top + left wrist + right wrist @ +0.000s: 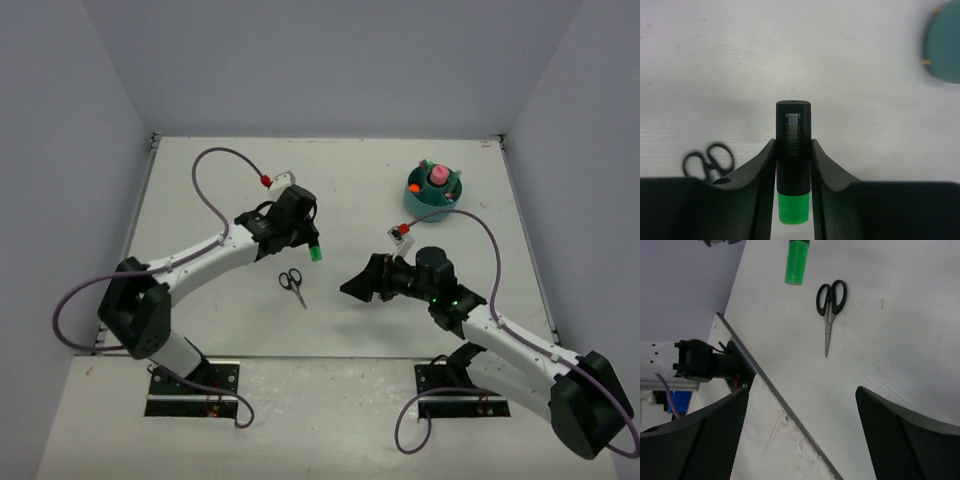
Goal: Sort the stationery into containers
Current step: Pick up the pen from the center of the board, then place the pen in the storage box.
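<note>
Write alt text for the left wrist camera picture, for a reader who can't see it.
The robot's left hand clamps a black highlighter with a green cap between its two dark fingers, seen against a white table. Black-handled scissors lie at lower left, and the edge of a teal organizer shows at upper right.

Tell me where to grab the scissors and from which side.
Come straight down: the scissors lie flat and closed on the table. Set the jaws across the narrow neck where blades meet handles; the loops are probably too wide and flat.
</note>
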Tool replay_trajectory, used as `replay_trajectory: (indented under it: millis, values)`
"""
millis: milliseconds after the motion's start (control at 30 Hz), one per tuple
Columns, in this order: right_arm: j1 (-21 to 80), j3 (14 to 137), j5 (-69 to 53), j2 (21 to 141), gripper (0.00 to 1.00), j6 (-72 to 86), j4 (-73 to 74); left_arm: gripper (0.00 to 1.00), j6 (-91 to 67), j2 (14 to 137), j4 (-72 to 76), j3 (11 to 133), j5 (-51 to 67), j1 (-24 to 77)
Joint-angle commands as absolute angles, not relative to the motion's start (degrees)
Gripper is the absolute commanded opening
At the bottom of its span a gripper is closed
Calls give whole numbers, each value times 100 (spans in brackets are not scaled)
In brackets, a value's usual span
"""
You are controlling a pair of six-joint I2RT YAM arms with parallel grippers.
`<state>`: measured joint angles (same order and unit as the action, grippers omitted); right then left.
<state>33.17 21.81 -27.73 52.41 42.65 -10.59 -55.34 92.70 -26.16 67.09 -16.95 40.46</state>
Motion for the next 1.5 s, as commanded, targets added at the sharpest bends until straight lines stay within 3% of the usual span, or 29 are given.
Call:
replay_trajectory:
  millis: [0, 133, 367, 633, 733, 967, 1000, 1100, 1233, 1267, 1333, 1367, 1433, 1467]
  values:
    - [4023, 2551, -1643, 5393, 87, 4517, -1694, 0, -6868, 8242, -2016, 6146, -1899, 4646]
    - [4498, 2795, -879, 5369, 71, 4482, -1644, 0, -7708, 7777, -1871, 5769, -2015, 5051]
    - [4896, 3110, 47, 5296, 58, 4425, -1313, 0, -8112, 7541, -1736, 5771, -2224, 5548]
    - [4961, 3349, 245, 5524, 39, 4346, -911, 0, -8055, 7468, -1749, 5776, -2350, 5643]
    - [4991, 3332, 291, 5520, 28, 4346, -874, 0, -8085, 7408, -1753, 5749, -2431, 5643]
    - [4996, 3505, 121, 5728, 30, 4324, -769, 0, -8130, 7261, -1763, 5773, -2564, 5643]
    - [5001, 3515, 107, 5779, 27, 4324, -773, 0, -8130, 7252, -1758, 5782, -2550, 5643]
    - [5001, 3521, 174, 5811, 1, 4328, -767, 0, -8105, 7219, -1749, 5785, -2523, 5643]
    - [5001, 3585, 453, 5723, 0, 4272, -541, 2, -8025, 7026, -1680, 5680, -2616, 5643]
    - [5001, 3635, 514, 5705, 0, 4247, -447, 5, -8000, 6966, -1638, 5629, -2668, 5651]
    - [4982, 3848, 729, 5673, 0, 4106, -51, 31, -7842, 6762, -1560, 5455, -2892, 5643]
    - [4942, 3966, 757, 5674, 0, 4043, 162, 50, -7790, 6678, -1597, 5425, -3026, 5641]
    - [4801, 4214, 751, 5704, 0, 3925, 633, 99, -7718, 6450, -1795, 5474, -3305, 5633]
    - [4691, 4414, 576, 5811, 0, 3863, 829, 100, -7619, 6398, -2168, 5568, -3473, 5624]
